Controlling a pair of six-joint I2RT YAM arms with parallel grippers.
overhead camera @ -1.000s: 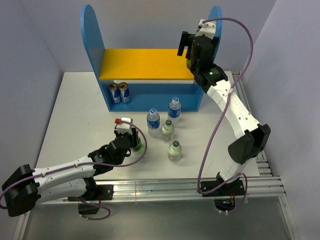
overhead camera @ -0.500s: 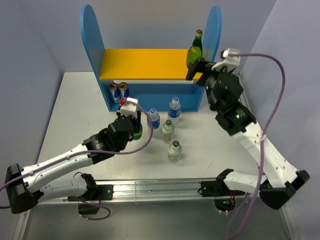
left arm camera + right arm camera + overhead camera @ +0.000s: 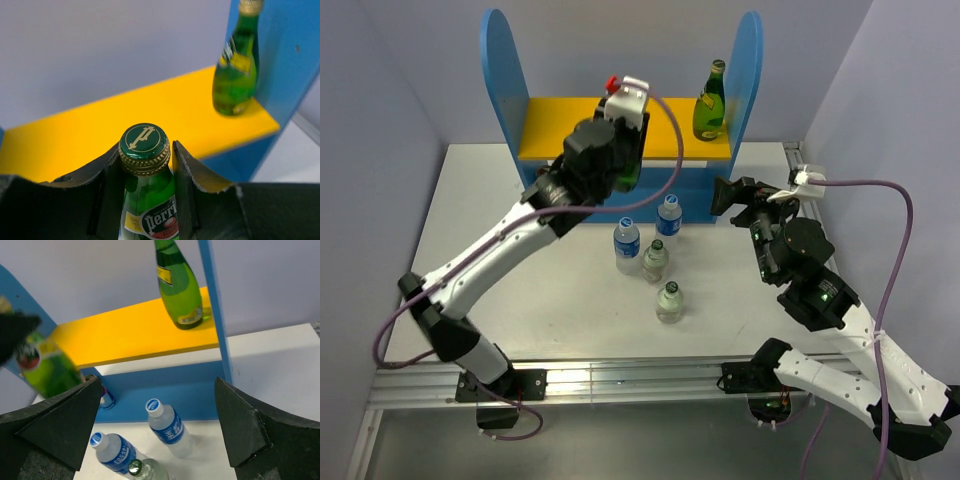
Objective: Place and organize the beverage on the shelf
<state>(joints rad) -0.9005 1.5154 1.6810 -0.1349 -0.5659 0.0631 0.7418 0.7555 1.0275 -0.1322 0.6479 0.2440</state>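
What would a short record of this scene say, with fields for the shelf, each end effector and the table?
shelf: one green bottle upright at the right end of the upper board
left end effector: shut on a Perrier bottle, near the upper board's front edge
right end effector: open, empty, right of the shelf
table: two water bottles and two green-capped bottles, all upright
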